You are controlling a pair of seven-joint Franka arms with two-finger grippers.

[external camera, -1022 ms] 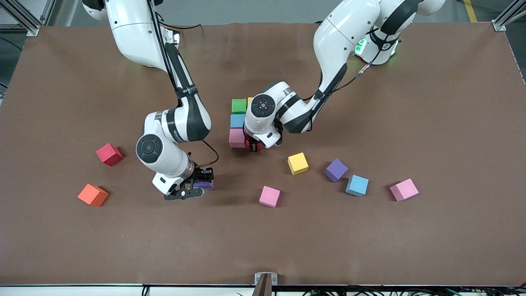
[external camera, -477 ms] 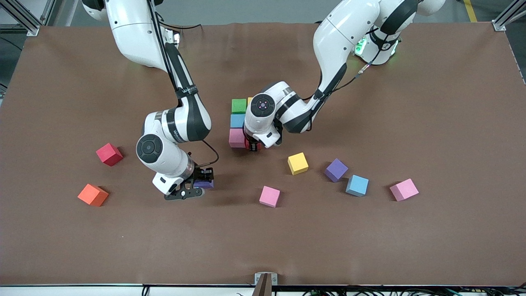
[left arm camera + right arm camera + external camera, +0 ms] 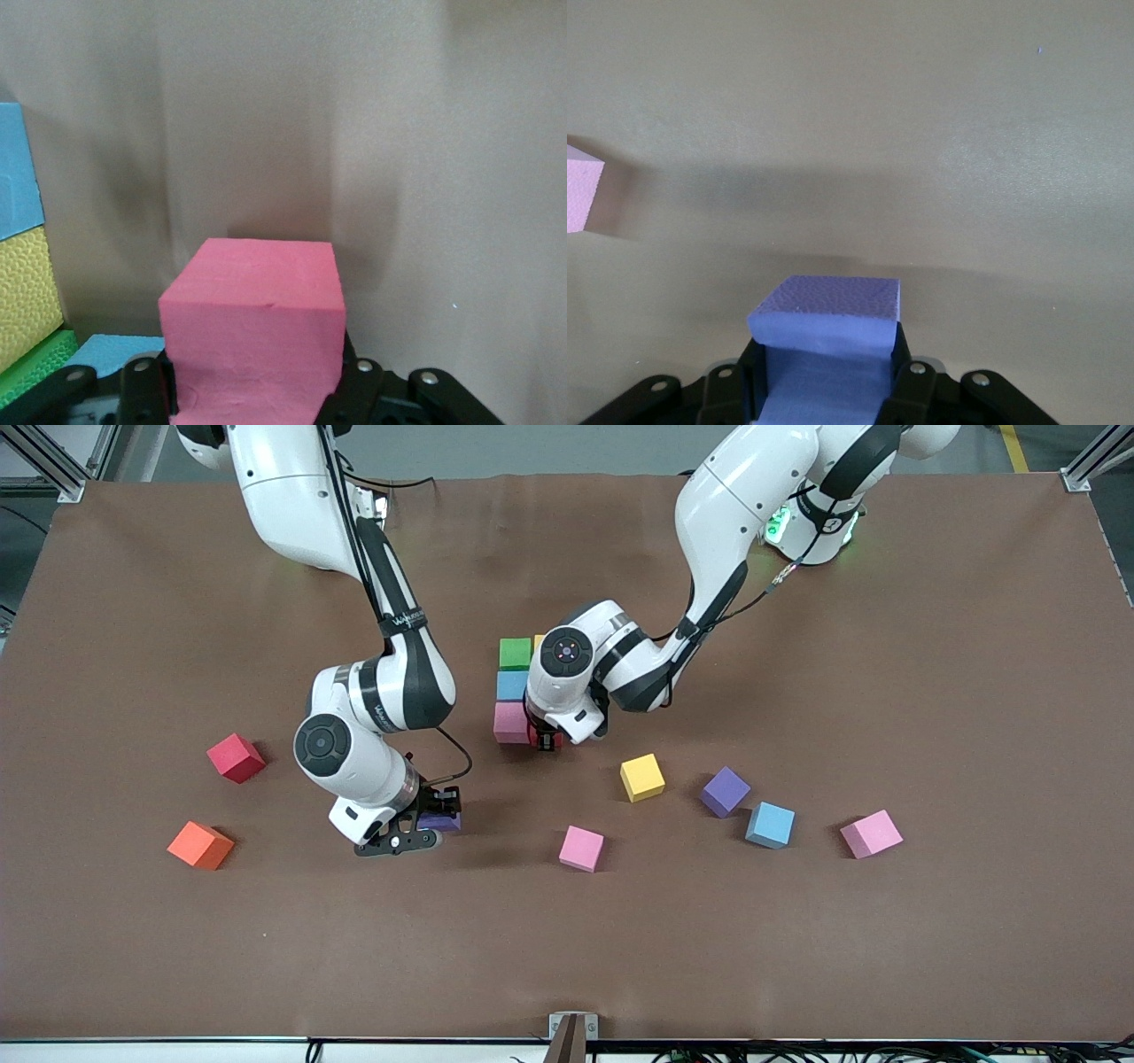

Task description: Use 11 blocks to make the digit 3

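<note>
The left gripper (image 3: 547, 741) is clamping a red cube (image 3: 257, 336) between its fingers, right beside the pink cube (image 3: 510, 722) that is ending a touching column with a light blue cube (image 3: 512, 685) and a green cube (image 3: 515, 653). The right gripper (image 3: 423, 828) is pinching a purple cube (image 3: 828, 341) low over the table (image 3: 930, 646), with a loose pink cube (image 3: 581, 848) lying near it toward the left arm's end.

Two glossy white robot arms with black joint bands carried round black caps on their wrists, one with small lit dots. Thin black cables ran along both. A green light glowed at one base. The left hand (image 3: 551, 740) and right hand (image 3: 416, 834) were black, with visible silver screws.
</note>
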